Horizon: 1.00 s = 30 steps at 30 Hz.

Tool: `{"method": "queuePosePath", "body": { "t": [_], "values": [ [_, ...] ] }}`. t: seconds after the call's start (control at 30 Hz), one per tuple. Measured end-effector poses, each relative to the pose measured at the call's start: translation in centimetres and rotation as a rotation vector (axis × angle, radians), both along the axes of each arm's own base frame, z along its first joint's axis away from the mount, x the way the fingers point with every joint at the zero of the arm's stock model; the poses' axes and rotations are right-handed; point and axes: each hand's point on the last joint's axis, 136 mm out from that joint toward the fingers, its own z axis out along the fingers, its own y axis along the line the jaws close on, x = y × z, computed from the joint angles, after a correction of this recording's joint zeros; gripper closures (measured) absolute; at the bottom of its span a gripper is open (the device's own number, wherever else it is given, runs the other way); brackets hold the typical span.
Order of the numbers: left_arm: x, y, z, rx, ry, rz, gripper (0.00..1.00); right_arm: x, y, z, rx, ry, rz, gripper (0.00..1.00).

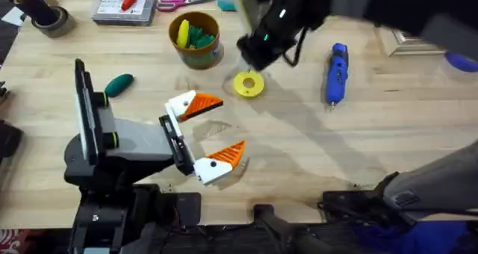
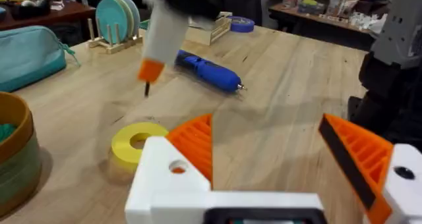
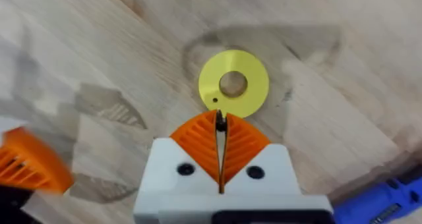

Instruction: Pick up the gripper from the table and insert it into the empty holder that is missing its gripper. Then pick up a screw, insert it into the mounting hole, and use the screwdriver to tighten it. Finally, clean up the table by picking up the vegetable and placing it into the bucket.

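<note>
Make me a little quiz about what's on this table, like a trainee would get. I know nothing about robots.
1. True or false: the vegetable already lies in the bucket.
2. Which thing lies closest to the right gripper? A) the yellow ring B) the blue screwdriver C) the scissors
3. Fill in: the left gripper has its fingers ____ (open or shut).

Key:
1. False; it lies on the table, apart from the bucket.
2. A; the gripper's shut tips pinch a small dark piece near the ring.
3. Open.
</note>
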Motion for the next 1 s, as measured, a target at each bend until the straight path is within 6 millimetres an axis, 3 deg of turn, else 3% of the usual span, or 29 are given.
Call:
{"method": "queuePosePath", "body": {
  "t": [0.13, 0.37, 0.57, 0.7, 1.0],
  "values": [
    [0.0, 0.0, 0.0, 0.0, 0.0, 0.0, 0.015, -0.3, -0.5, 4.4, 0.025, -0.04, 0.004, 0.995],
    [0.0, 0.0, 0.0, 0.0, 0.0, 0.0, 0.015, -1.0, -1.6, 9.6, 0.002, -0.083, 0.038, 0.995],
    [0.0, 0.0, 0.0, 0.0, 0.0, 0.0, 0.015, -0.5, -1.4, 13.8, 0.043, -0.17, 0.065, 0.995],
    [0.0, 0.0, 0.0, 0.0, 0.0, 0.0, 0.015, -0.4, -1.3, 15.0, 0.054, -0.203, 0.086, 0.995],
    [0.0, 0.0, 0.0, 0.0, 0.0, 0.0, 0.015, -1.6, -0.7, 14.7, 0.006, -0.212, 0.222, 0.995]
  ]
}}
